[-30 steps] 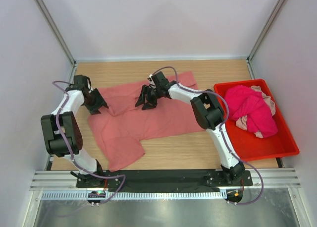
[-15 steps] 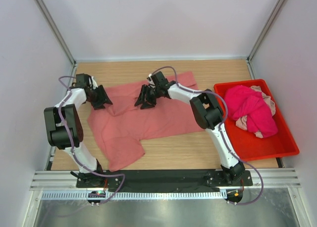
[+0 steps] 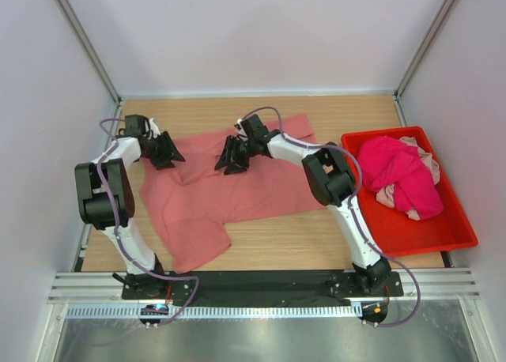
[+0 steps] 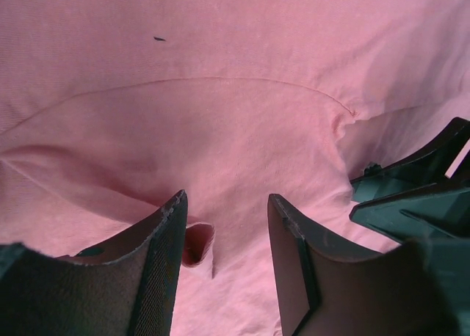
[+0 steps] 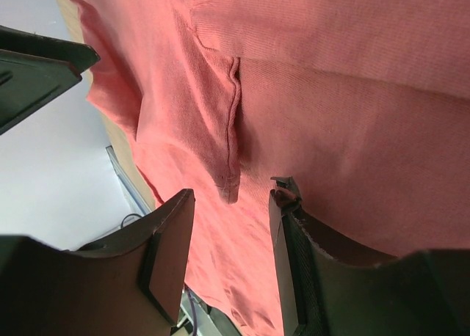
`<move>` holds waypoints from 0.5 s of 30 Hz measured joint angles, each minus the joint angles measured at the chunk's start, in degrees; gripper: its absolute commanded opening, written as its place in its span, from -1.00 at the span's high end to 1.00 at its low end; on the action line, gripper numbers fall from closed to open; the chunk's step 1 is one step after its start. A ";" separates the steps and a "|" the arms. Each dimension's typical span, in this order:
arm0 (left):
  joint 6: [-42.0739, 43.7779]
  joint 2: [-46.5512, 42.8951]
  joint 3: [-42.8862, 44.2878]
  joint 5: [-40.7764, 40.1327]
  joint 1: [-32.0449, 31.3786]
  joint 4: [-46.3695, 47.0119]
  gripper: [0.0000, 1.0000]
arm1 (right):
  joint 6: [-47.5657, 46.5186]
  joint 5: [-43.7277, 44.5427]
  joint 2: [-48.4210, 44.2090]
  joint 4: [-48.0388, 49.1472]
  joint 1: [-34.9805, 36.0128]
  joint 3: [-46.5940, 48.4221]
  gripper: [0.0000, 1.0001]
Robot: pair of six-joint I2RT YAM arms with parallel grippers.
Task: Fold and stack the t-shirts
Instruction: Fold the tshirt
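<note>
Top external view: a large salmon t-shirt (image 3: 237, 190) lies spread across the wooden bench (image 3: 316, 235), one sleeve reaching toward the near left, the cloth rumpled along its far edge. The left gripper (image 3: 168, 153) sits low over the shirt's far left corner, and the right gripper (image 3: 230, 164) is down on the cloth near the shirt's middle, the two close together. At the right of the bench a red bin (image 3: 447, 239) holds a bunched magenta t-shirt (image 3: 403, 176) with a pale pink t-shirt (image 3: 389, 196) tucked under it.

Left wrist view: the left gripper (image 4: 226, 204) has its jaws parted, with pink cloth and a small raised fold between them.

Right wrist view: the right gripper (image 5: 231, 196) is likewise spread, straddling a narrow ridge of salmon fabric without pinching it.
</note>
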 measured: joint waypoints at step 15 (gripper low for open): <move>-0.81 -7.26 -2.51 -4.11 -0.28 -0.28 -0.20 | 0.09 -0.04 0.04 0.02 -0.33 0.09 -0.03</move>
